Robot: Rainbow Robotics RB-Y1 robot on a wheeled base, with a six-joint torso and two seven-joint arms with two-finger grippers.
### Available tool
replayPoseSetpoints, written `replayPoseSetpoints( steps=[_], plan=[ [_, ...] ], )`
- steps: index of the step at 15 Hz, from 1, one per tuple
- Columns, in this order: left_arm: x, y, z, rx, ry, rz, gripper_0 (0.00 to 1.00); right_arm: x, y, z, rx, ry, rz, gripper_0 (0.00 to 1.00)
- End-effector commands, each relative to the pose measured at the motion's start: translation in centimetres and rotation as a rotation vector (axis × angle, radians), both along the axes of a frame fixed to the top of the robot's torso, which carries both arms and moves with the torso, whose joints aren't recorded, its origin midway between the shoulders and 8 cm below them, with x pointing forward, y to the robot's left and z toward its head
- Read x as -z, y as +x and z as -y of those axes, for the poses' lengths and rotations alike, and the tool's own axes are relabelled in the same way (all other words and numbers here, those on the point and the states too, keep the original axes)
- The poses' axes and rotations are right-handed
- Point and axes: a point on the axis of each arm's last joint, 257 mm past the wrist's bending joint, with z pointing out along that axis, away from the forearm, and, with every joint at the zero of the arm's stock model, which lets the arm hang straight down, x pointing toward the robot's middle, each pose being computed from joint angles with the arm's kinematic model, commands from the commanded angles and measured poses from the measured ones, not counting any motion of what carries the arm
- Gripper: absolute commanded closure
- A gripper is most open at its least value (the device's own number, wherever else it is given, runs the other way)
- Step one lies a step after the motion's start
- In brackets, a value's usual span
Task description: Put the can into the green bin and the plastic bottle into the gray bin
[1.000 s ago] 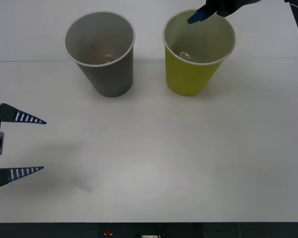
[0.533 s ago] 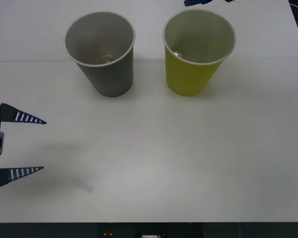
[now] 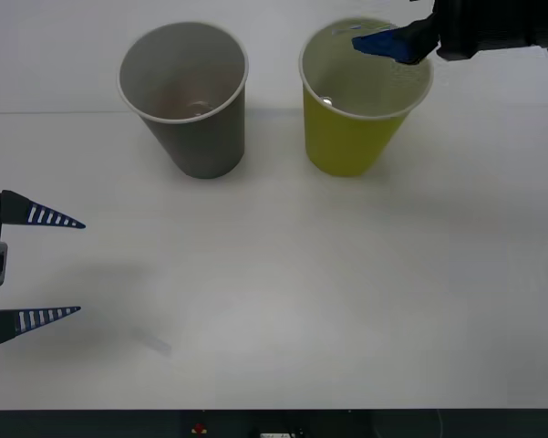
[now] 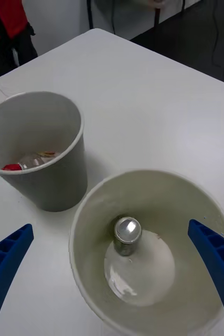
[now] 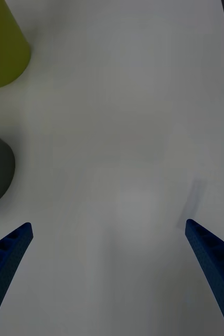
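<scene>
Both items binned; my right tool [image 3: 383, 43] hangs spread and empty over the green bin [image 3: 346, 146].

Can [image 4: 127, 234] stands upright on the green bin floor; bottle [image 4: 30, 162] lies in the gray bin [image 3: 201, 137]. Left tool [image 3: 32, 266] is parked spread at the surface's [image 3: 301, 292] near-left edge. Versus half a second ago, the right tool is back over the rim from beyond it; can unmoved.
</scene>
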Motion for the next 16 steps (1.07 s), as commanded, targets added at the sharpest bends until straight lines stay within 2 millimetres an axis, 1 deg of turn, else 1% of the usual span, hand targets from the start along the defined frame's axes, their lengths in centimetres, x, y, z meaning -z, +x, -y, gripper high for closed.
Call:
replayPoseSetpoints(
  steps=[1,4,6,7,9,13,16],
  plan=[
    [0.0,0.0,0.0,0.0,0.0,0.0,0.0,2.5,-3.0,0.6,-0.029,-0.008,0.009,0.0],
    [0.0,0.0,0.0,0.0,0.0,0.0,0.0,5.2,-5.7,1.1,-0.053,-0.024,-0.001,0.0],
    [0.0,0.0,0.0,0.0,0.0,0.0,0.0,6.5,-6.8,1.5,-0.054,-0.038,-0.008,0.0],
    [0.0,0.0,0.0,0.0,0.0,0.0,0.0,7.6,-7.4,1.8,-0.052,-0.049,-0.02,0.0],
    [0.0,0.0,0.0,0.0,0.0,0.0,0.0,9.2,-8.2,2.0,-0.059,-0.047,-0.036,0.0],
    [0.0,0.0,0.0,0.0,0.0,0.0,0.0,12.6,-9.2,2.8,-0.091,-0.082,-0.009,0.0],
    [0.0,0.0,0.0,0.0,0.0,0.0,0.0,14.7,-9.9,3.5,-0.1,-0.101,0.007,0.0]
  ],
)
